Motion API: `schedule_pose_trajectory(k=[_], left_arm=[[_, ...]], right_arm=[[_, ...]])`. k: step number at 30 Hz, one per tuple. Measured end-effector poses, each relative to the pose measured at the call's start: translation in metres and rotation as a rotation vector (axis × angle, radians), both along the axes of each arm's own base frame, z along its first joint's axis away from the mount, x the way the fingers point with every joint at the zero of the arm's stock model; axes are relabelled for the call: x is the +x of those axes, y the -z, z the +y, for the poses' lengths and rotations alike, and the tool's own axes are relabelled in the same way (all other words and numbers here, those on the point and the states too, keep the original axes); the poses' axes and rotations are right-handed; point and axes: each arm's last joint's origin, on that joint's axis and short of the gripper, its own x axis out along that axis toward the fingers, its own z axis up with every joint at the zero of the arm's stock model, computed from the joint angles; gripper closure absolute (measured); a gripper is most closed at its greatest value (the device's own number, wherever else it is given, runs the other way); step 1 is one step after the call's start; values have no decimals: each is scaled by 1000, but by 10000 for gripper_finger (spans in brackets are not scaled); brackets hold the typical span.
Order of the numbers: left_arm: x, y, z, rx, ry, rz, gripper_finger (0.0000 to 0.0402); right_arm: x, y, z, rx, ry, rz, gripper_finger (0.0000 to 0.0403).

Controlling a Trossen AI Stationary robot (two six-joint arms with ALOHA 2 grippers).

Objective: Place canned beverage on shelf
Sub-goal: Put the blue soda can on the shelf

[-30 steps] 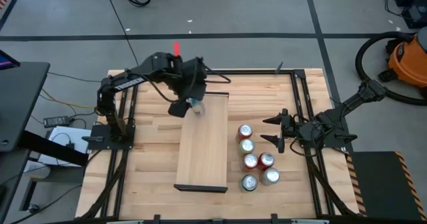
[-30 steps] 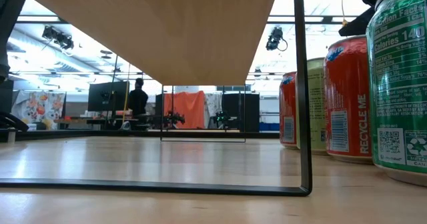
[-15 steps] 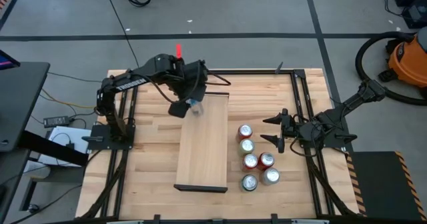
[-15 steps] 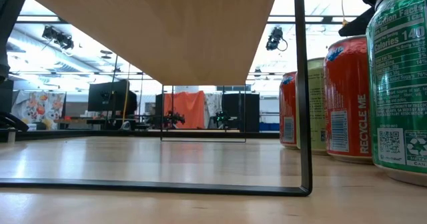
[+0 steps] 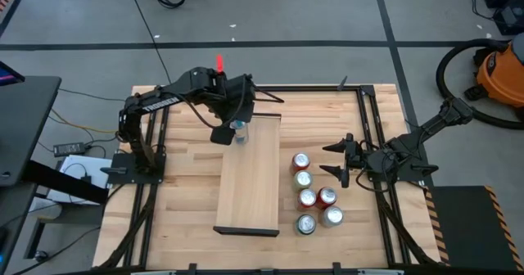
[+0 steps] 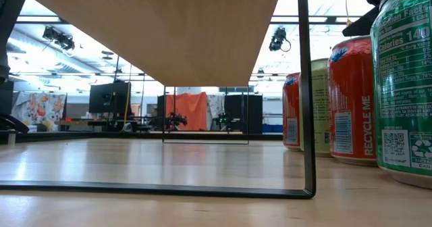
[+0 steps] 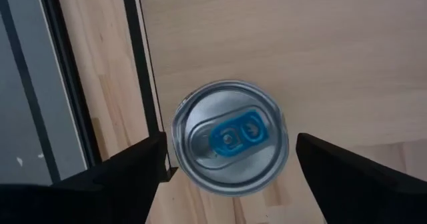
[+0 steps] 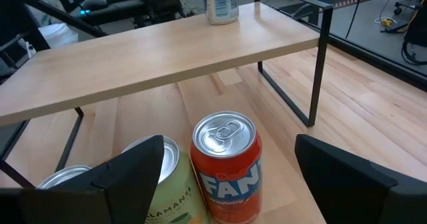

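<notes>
From desk height, the low view is filled at its near right edge by a green can (image 6: 405, 85), an orange-red can (image 6: 351, 98) and further cans behind, with the underside of the shelf (image 6: 175, 31) overhead and its dark end frame (image 6: 307, 92) standing on the desk (image 6: 135, 166); the right arm's fingers show at the upper right, but the shelf's top cannot be seen from there. The right wrist view adds what that one lacks: the right tool (image 8: 227, 177) hangs over the cluster with its jaws wide apart and nothing between them, an orange can (image 8: 225, 164) and a pale green can (image 8: 157, 184) just below, and beyond them a blue-and-silver can (image 8: 221, 3) upright near the shelf's far end. From above, six cans (image 5: 314, 197) stand grouped between the shelf (image 5: 250, 185) and the right tool (image 5: 340, 160). The left tool (image 5: 231, 130) sits at the shelf's far end, over the placed can (image 5: 238, 130). The left wrist view looks straight down on that can's silver lid and blue tab (image 7: 230, 136): the fingers (image 7: 127, 177) stand spread on either side, apart from the can, which rests on the shelf close to its dark edge rail (image 7: 143, 71).
</notes>
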Motion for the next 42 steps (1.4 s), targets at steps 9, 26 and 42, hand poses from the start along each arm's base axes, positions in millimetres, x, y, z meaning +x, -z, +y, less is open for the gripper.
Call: schedule_pose_trajectory(k=[9, 26, 42], left_arm=[[3, -1, -1, -15, -40, -31, 56], [-5, -35, -14, -17, -54, -170, 56], [-9, -42, -17, 11, -171, -203, 56]], right_arm=[[1, 0, -1, 8, 13, -2, 55], [1, 0, -1, 8, 13, -2, 55], [1, 0, -1, 15, 14, -3, 55]])
